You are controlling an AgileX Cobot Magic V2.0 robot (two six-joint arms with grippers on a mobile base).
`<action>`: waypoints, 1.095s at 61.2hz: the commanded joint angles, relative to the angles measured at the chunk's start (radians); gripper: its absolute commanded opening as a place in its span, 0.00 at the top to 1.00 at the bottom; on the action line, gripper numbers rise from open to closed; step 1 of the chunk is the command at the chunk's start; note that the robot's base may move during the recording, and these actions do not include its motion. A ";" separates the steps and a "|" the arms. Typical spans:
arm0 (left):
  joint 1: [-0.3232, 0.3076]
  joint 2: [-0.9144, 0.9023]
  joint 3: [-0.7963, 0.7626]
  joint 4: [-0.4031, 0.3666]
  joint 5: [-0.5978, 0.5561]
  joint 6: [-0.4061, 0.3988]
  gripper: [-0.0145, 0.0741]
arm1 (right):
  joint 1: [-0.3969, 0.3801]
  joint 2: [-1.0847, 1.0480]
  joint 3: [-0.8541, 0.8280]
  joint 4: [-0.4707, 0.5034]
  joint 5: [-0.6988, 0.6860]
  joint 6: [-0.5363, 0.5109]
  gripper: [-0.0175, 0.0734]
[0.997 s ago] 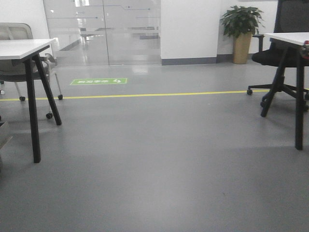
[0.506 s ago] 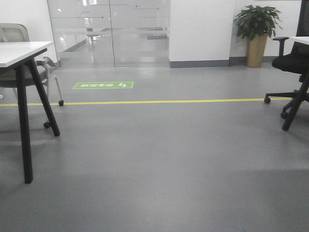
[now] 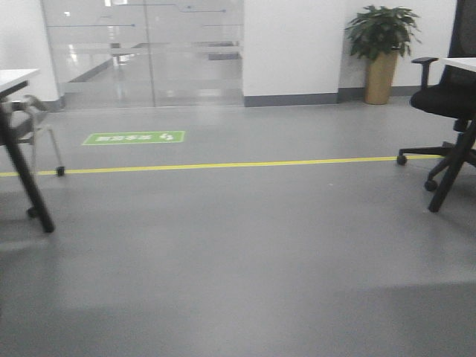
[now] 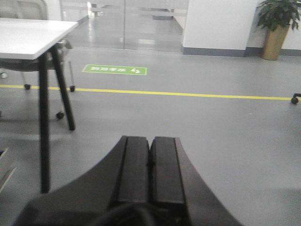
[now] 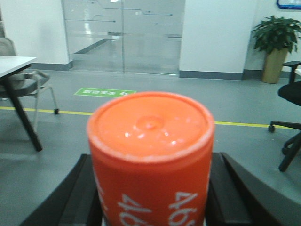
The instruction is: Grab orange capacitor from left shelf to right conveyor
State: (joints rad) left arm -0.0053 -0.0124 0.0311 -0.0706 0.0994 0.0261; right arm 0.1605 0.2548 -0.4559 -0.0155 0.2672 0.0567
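Fingers of the right pincer point(image 5: 153, 205) clamp the orange capacitor point(image 5: 150, 141) from both sides, holding it upright with its flat top up, probably so it rides steady in transit. The left pincer point(image 4: 150, 169) is pressed closed on nothing, stretched level and forward above the floor point(image 4: 235, 141). Neither left shelf nor right conveyor shows; a yellow line point(image 4: 188, 94) and white bench point(image 4: 28, 33) lie ahead.

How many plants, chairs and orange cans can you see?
potted plant: 1
chairs: 2, the grey chair and the black chair
orange capacitor: 1
Total: 4
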 commanded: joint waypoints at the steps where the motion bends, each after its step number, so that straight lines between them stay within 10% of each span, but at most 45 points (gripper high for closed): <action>1: 0.002 -0.011 -0.004 -0.003 -0.091 -0.002 0.98 | -0.001 0.008 -0.029 -0.009 -0.094 -0.006 0.60; 67: 0.002 -0.009 -0.004 -0.003 -0.091 -0.002 0.98 | -0.001 0.008 -0.029 -0.009 -0.094 -0.006 0.60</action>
State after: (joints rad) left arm -0.0053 -0.0124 0.0311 -0.0706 0.0985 0.0261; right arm 0.1605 0.2548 -0.4559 -0.0155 0.2672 0.0567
